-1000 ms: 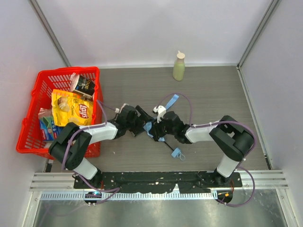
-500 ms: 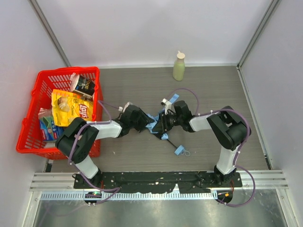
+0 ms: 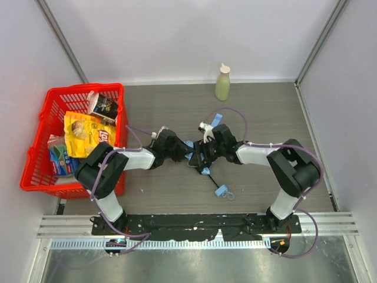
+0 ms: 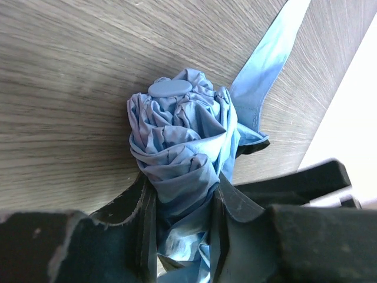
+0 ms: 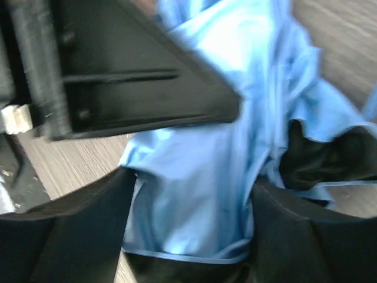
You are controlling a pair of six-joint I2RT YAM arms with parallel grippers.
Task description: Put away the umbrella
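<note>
Red basket [image 3: 70,88] at left edge of worktop. My left claw [image 4: 179,206] clamped tight on bunched canopy of umbrella [image 4: 177,135], mid-worktop. My right claw [image 5: 188,236] open around same fabric from right; view blurred. Handle [image 3: 221,191] trails toward near edge. I'd gather folds compactly, make both grips firm, mind loose strap [image 3: 215,122].

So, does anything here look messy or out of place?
The umbrella is crumpled: its blue fabric bunches between the left hand and right hand, and its strap trails loose across the table.
</note>
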